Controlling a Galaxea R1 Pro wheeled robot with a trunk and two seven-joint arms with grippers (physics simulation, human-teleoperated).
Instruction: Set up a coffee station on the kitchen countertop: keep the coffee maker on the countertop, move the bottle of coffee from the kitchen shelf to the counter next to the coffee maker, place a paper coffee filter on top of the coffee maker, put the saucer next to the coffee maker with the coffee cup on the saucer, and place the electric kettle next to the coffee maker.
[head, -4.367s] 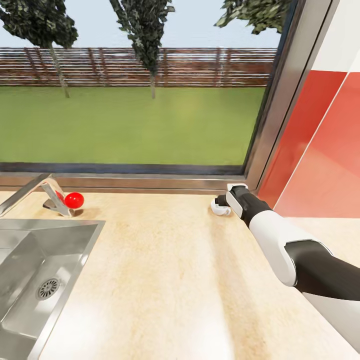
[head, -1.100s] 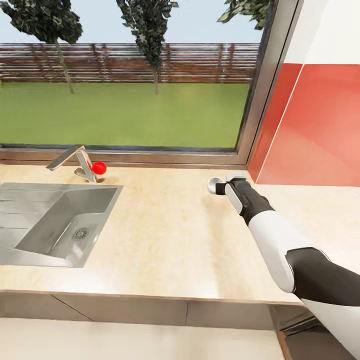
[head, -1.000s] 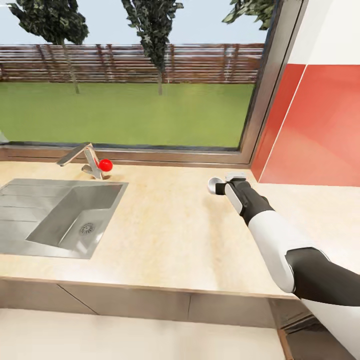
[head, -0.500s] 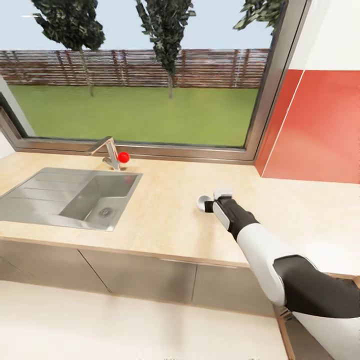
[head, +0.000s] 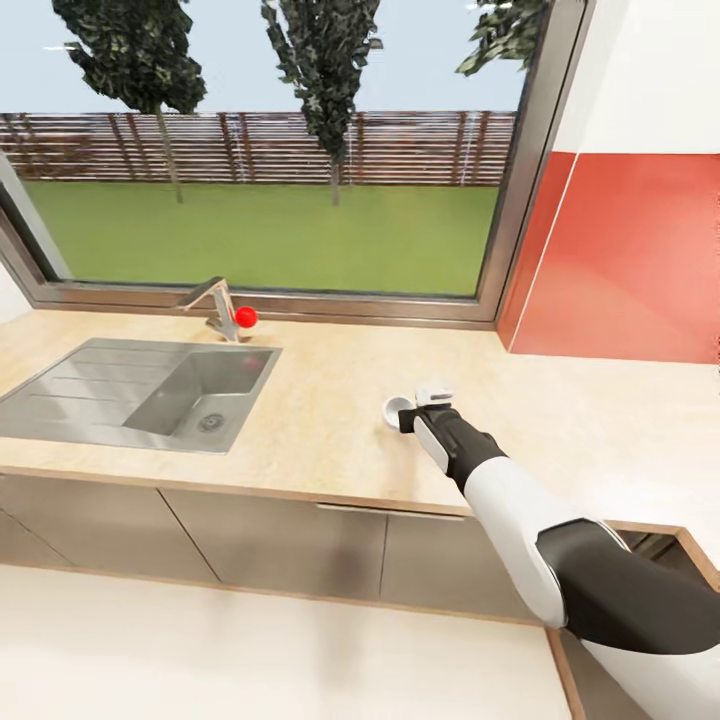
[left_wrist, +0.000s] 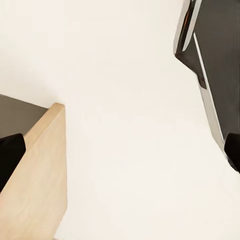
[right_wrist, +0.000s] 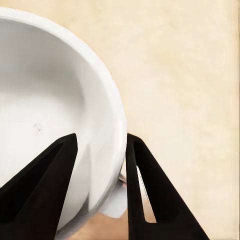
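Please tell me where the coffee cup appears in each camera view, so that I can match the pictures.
Head view: the coffee cup is a small white shape at the right gripper, over the countertop, right of the sink.
Right wrist view: the cup is large and close, its wall pinched between the two black fingers.
Left wrist view: I see no cup.
Shared landmark: the light wood-grain countertop.

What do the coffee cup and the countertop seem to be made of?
Coffee cup: probably glazed ceramic, judging by its plain white, smooth, thick wall clamped by the right gripper.
Countertop: light wood or laminate, given its pale, faintly streaked grain and matte finish.
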